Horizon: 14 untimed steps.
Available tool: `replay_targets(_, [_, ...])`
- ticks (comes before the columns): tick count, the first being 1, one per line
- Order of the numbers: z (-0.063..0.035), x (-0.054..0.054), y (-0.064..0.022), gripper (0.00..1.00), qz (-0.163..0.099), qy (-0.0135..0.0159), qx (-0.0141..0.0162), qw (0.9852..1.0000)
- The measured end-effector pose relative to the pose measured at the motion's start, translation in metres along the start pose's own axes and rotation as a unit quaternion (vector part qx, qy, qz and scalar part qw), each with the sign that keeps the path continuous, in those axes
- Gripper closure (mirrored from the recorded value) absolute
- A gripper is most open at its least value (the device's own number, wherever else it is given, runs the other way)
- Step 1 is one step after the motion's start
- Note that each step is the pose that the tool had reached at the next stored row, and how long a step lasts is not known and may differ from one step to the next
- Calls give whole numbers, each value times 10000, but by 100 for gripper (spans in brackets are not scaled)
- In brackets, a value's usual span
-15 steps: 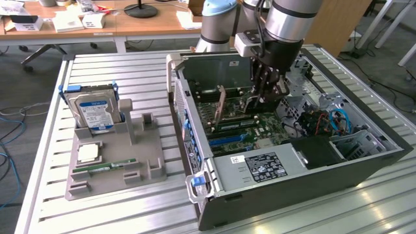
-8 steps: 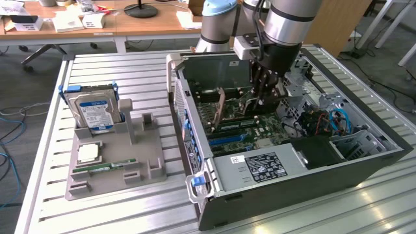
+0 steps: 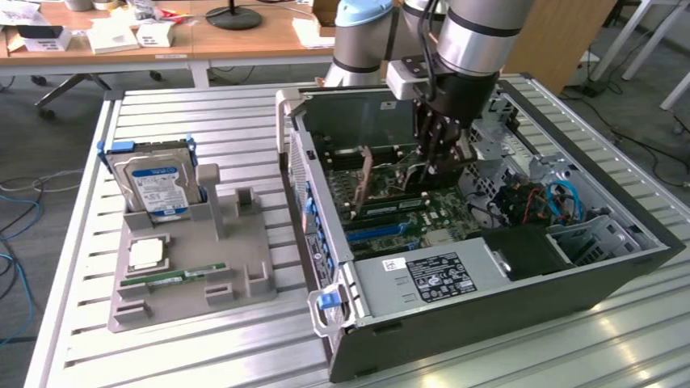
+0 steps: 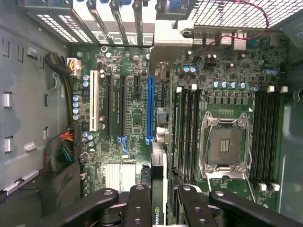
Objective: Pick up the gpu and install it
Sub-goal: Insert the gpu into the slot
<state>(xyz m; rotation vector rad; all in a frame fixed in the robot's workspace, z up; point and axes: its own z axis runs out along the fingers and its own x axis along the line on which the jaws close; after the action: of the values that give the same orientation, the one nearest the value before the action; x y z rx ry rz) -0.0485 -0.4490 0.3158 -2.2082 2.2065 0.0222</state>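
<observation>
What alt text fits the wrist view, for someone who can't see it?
Looking down into an open computer, the gripper holds the gpu edge-on over the motherboard, near its long blue slot. An empty processor socket sits beside the memory slots.

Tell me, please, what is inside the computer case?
Motherboard with empty CPU socket and blue slot, gpu held in the end effector; the power supply hides what lies beneath.

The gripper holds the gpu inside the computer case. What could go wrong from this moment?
1. The gpu, held in the gripper, seems slightly aside of the blue slot; lowered so, its edge may hit the motherboard instead.
2. The memory slots lie close beside that slot, so the gripper might strike them.
3. The processor socket is open; a slipped card could damage it.
</observation>
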Motion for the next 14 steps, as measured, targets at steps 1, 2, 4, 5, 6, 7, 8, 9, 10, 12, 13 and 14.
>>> replay_targets(1, [0,0,7,74,-1,0,1,10000])
replay_targets(2, [0,0,17,74,-1,0,2,10000])
replay_targets(4, [-1,0,34,74,-1,0,5,10000])
replay_targets(5, [-1,0,44,74,-1,0,6,10000])
replay_targets(6, [-1,0,54,74,-1,1,7,10000])
replay_targets(7, [-1,0,61,74,-1,1,7,10000])
replay_targets(8, [-1,0,66,74,-1,1,8,10000])
replay_targets(9, [-1,0,68,74,-1,1,8,10000])
replay_targets(10, [-1,0,68,74,-1,1,8,10000])
replay_targets(12, [-1,3,69,74,-2,0,8,10000])
replay_targets(13, [-2,7,69,74,-1,1,8,10000])
replay_targets(14, [-1,12,68,74,-2,1,8,10000])
